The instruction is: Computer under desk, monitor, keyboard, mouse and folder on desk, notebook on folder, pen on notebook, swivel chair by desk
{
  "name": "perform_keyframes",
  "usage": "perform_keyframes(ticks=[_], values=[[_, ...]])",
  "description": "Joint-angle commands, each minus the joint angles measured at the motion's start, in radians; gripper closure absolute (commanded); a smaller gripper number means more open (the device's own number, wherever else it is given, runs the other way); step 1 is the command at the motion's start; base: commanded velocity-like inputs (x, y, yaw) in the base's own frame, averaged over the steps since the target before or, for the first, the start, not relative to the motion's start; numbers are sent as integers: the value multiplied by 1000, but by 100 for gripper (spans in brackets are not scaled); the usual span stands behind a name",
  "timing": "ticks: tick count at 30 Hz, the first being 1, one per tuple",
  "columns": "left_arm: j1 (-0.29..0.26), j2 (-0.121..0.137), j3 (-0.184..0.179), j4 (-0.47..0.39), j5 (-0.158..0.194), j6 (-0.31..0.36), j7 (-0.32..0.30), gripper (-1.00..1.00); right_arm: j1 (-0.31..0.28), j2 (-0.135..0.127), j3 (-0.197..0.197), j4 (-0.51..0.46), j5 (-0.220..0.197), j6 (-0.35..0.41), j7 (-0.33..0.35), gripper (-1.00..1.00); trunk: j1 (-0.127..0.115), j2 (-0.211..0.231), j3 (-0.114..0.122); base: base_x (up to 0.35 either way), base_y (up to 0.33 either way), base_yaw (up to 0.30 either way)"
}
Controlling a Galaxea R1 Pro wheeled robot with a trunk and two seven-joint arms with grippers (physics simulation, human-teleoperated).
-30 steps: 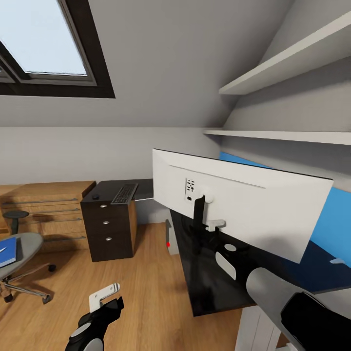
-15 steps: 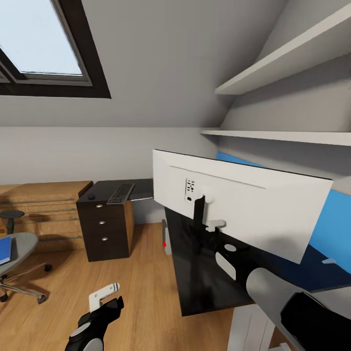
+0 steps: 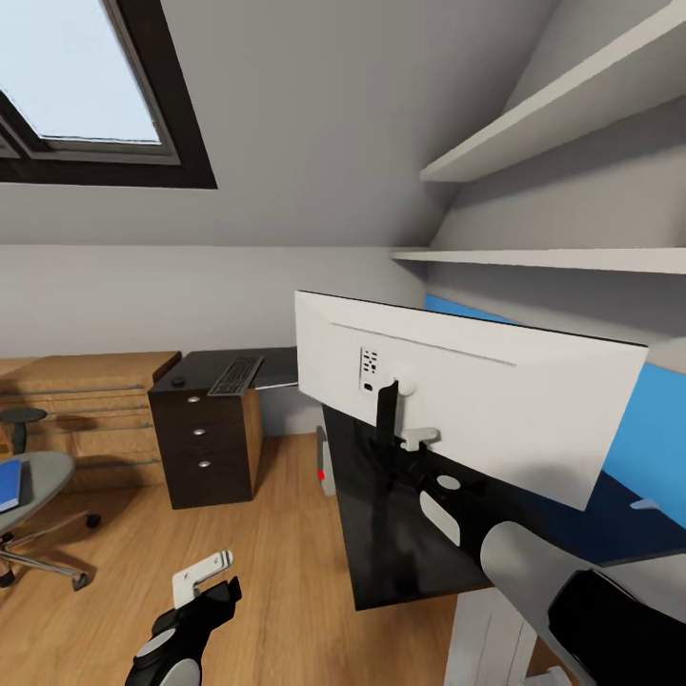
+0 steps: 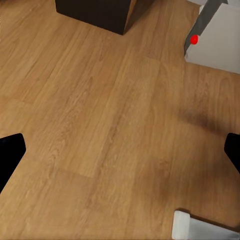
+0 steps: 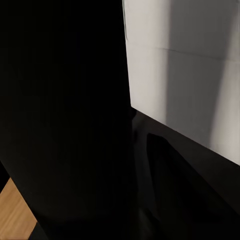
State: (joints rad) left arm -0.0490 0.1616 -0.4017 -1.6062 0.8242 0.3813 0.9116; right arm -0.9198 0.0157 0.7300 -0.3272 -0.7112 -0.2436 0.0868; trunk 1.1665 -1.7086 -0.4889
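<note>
My right gripper [image 3: 405, 443] is shut on the thin black stand of the monitor [image 3: 476, 391], whose white back faces me above the glossy black desk [image 3: 400, 543]. I cannot tell whether its foot touches the top. The keyboard [image 3: 235, 374] and the small dark mouse [image 3: 178, 383] lie on a dark drawer cabinet [image 3: 205, 448]. The computer [image 3: 326, 462] [image 4: 215, 35] stands on the floor by the desk. At far left the blue folder [image 3: 8, 486] rests on the swivel chair [image 3: 33, 491]. My left gripper [image 3: 208, 586] [image 4: 120, 155] hangs open over bare floor. Notebook and pen are out of view.
A low light-wood shelf unit [image 3: 86, 410] lines the back wall behind the chair. Two white wall shelves [image 3: 553, 257] run above the desk's blue back panel [image 3: 648, 429]. A small pale thing [image 3: 648, 503] lies on the desk at right. Wood floor [image 3: 267, 562] lies between chair and desk.
The camera has moved, so the cabinet, chair and desk edge have slid left in the picture. The monitor and both arms keep their place in the view.
</note>
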Motion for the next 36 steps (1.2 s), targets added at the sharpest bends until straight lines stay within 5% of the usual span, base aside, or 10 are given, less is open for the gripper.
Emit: perform_keyframes(ticks=[1,8,20,31,36], values=[[-1,1,-2,-1,4,4,7,-100,2,0,-9,3,-13,-6,4,100,4,-7,-5,0,0,0],[-1,1,-2,-1,4,4,7,-100,3,-1,-9,5,-13,-6,5,100,31,-56,-27,0,0,0],[-1,1,-5,0,4,3,9,-100,3,-1,-10,4,-13,-6,5,100,31,-56,-27,0,0,0],[-1,1,-6,0,3,2,9,-100,3,0,-9,4,-13,-6,4,100,-11,21,8,0,0,0],[-1,1,-6,0,3,2,9,-100,3,0,-9,4,-13,-5,4,100,-11,21,8,0,0,0]])
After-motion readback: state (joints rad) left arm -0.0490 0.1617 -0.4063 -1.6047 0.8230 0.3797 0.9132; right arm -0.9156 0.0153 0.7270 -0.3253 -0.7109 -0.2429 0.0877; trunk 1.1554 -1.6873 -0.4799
